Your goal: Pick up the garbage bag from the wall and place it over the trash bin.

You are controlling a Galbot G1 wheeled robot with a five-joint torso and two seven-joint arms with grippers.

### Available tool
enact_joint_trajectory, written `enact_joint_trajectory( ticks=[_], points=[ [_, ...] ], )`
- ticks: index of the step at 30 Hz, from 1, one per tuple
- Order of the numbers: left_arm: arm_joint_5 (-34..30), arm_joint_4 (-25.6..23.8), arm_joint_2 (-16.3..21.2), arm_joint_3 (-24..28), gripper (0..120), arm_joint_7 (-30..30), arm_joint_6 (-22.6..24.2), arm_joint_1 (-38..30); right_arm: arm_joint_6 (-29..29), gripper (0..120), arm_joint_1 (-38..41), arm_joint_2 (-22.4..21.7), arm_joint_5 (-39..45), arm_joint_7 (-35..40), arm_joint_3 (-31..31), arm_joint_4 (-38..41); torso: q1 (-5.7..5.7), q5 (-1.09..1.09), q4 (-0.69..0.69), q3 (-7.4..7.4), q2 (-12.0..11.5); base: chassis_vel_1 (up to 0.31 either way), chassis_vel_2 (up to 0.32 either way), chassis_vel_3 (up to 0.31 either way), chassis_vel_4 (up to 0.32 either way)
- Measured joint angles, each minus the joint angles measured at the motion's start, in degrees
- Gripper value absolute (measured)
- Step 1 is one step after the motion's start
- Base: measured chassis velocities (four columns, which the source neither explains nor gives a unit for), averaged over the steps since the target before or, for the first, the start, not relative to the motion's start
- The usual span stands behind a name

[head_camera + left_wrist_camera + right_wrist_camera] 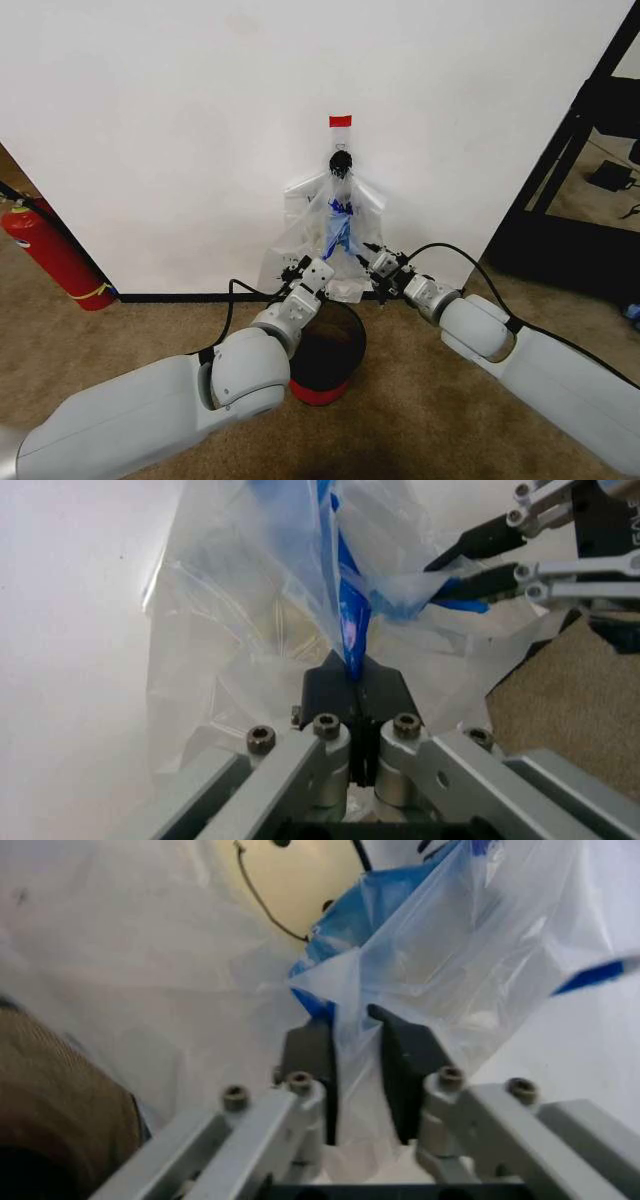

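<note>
My left pincer point(355, 676) is shut tight, its two black pads pressed together on a twisted blue-printed fold of the garbage bag point(300, 615). My right pincer point(355, 1036) is only narrowly open, its two dark fingers either side of a thin clear flap of the same bag, the film running down between them; I cannot tell whether they truly pinch it. In the head view both pincers, left point(296, 268) and right point(376, 262), sit at the bag's lower corners, one on each side.

Just below and between my arms stands the one trash bin point(335, 345), round, black wire mesh on a red base, on brown carpet.

The garbage bag point(335, 225) is thin, crinkled, see-through plastic with blue print and a yellow smiley face, hanging against the wall point(200, 130) from a black knot under a red tag. The wall is flat and white with a narrow black baseboard. One red fire extinguisher point(50, 255) leans at its left.
</note>
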Motion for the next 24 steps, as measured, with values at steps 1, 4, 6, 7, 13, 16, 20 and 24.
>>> enact_joint_trajectory(
  ticks=[1, 4, 6, 7, 13, 16, 20, 24],
  points=[
    [0.0, -0.2, 0.2, -0.1, 0, 0.0, -0.1, 0.2, -0.7, 5, -0.1, 0.2, 1.3, 0.9, 0.2, 0.3, 0.0, 0.01, 0.01, 0.0, 0.0, 0.0, 0.0, 0.0, 0.0],
    [0.0, -0.5, 0.5, -0.9, 0, 0.0, -0.5, 1.2, -1.3, 0, -1.6, 0.4, 3.3, 2.9, 2.1, 1.5, 0.0, 0.0, 0.02, 0.0, 0.0, 0.0, 0.0, 0.0, 0.0],
    [0.0, -0.7, 0.6, -1.6, 0, 0.0, -0.6, 1.9, -1.3, 0, -2.8, 0.4, 4.0, 3.5, 3.5, 2.2, 0.0, 0.0, 0.01, 0.0, 0.0, 0.0, 0.0, 0.0, 0.0],
    [0.0, -0.7, 0.6, -2.2, 0, 0.1, -0.7, 2.5, -1.2, 0, -4.1, 0.3, 4.5, 3.9, 4.8, 3.0, 0.0, 0.0, 0.0, 0.0, 0.0, 0.0, 0.0, 0.0, 0.0],
    [1.0, -2.1, 1.0, -4.8, 0, 0.9, -1.5, 7.9, 2.4, 0, -17.7, -1.9, 4.2, 3.8, 15.6, 7.7, -0.01, 0.01, -0.02, -0.01, 0.0, 0.0, 0.0, 0.0, 0.0],
    [1.6, -2.9, 0.9, -5.4, 0, 1.3, -1.5, 9.6, 3.3, 0, -22.3, -2.3, 3.6, 3.6, 18.9, 9.7, -0.01, 0.0, -0.02, -0.01, 0.0, 0.0, 0.0, 0.0, 0.0],
    [2.4, -4.3, 1.6, -5.8, 0, 2.5, -1.5, 11.9, 4.3, 0, -30.3, -1.7, 1.6, 2.6, 24.7, 13.4, -0.01, -0.01, 0.01, -0.01, 0.0, 0.0, 0.0, 0.0, 0.0],
    [4.0, -5.3, 2.3, -5.7, 0, 4.0, -1.9, 13.8, 5.4, 0, -35.9, -1.3, -0.7, 1.2, 28.0, 14.9, -0.01, 0.01, 0.0, -0.01, 0.0, 0.0, 0.0, 0.0, 0.0]
  ],
)
